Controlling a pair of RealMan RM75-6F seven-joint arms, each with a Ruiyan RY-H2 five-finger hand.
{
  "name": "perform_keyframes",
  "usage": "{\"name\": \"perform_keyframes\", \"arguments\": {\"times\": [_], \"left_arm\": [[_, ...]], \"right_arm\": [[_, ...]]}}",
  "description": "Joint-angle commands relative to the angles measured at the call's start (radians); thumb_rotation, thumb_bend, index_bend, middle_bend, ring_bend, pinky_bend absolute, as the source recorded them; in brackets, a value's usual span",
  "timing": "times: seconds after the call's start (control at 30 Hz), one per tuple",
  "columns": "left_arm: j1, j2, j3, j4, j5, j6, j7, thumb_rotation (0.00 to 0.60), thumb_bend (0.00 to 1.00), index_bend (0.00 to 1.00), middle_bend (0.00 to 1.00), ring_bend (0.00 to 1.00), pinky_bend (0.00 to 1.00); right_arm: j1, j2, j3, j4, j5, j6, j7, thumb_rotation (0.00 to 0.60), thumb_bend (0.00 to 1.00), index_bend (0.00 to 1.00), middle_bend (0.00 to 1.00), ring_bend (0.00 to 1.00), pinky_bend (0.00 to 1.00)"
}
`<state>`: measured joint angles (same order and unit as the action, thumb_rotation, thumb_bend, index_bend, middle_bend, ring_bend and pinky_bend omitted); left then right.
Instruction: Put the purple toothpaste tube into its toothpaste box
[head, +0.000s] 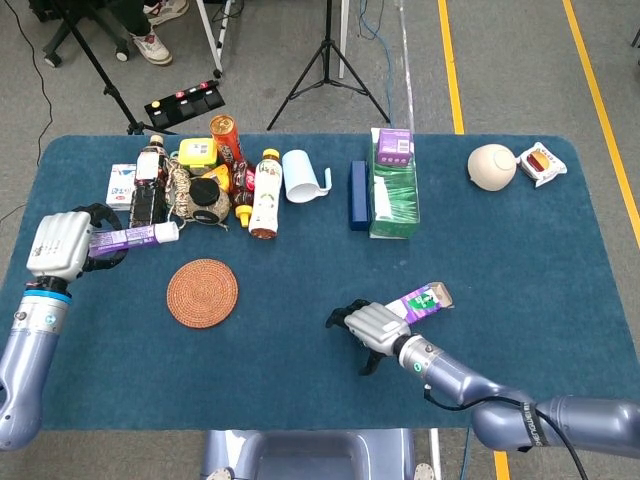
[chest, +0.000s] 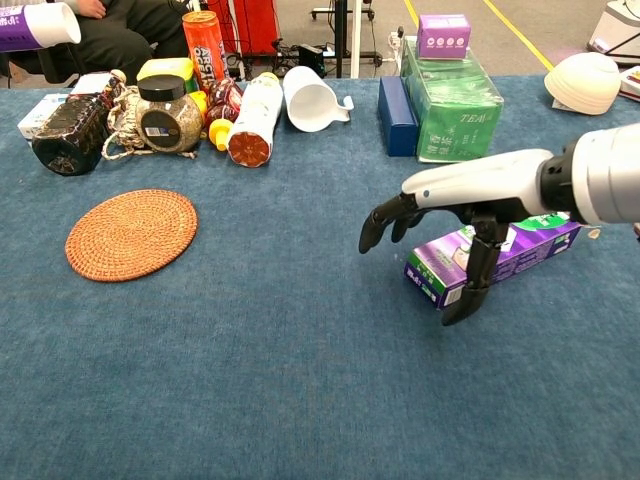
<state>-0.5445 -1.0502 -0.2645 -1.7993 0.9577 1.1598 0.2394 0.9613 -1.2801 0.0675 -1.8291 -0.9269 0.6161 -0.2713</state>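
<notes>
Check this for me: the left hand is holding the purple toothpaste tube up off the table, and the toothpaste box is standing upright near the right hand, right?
Not quite. The left hand does hold the purple toothpaste tube off the table, but the toothpaste box is not upright: it lies flat on its side on the blue table, under the right hand. The chest view shows this best.

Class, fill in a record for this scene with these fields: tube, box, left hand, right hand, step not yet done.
tube: purple, held off the table by the left hand; tube
box: purple, lying on the table, far end flap open; box
left hand: grips the tube
right hand: open, fingers spread over the box's near end, holding nothing
step not yet done: tube not in box
</notes>
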Motion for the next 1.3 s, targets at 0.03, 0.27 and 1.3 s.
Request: {"name": "perform_keyframes", "arguments": {"times": [0.03, 0.27, 1.3], "left_arm": [[0.004, 0.005, -0.001, 0.002, 0.004, 0.004, -0.008, 0.6, 0.27, 0.58, 0.41, 0.39, 0.62], [0.006, 0.011, -0.003, 0.02, -0.002, -0.006, -0.028, 0.6, 0.27, 0.58, 0.41, 0.39, 0.62], [-0.005, -0.014, 0.001, 0.033, -0.012, -0.012, -0.022, 0.6, 0.27, 0.58, 0.41, 0.39, 0.62]], "right_arm": [[0.038, -0.028, -0.033, 0.021, 0.075, 0.033, -0.05, 0.6, 0.16, 0.19, 0.16, 0.18, 0.1], [0.051, -0.002, -0.074, 0.0, 0.128, 0.062, -0.083, 0.6, 0.17, 0.2, 0.22, 0.27, 0.09], [-0.156, 0.23, -0.122, 0.024, -0.24, 0.085, 0.186, 0.6, 0.21, 0.3, 0.58, 0.5, 0.16]]}}
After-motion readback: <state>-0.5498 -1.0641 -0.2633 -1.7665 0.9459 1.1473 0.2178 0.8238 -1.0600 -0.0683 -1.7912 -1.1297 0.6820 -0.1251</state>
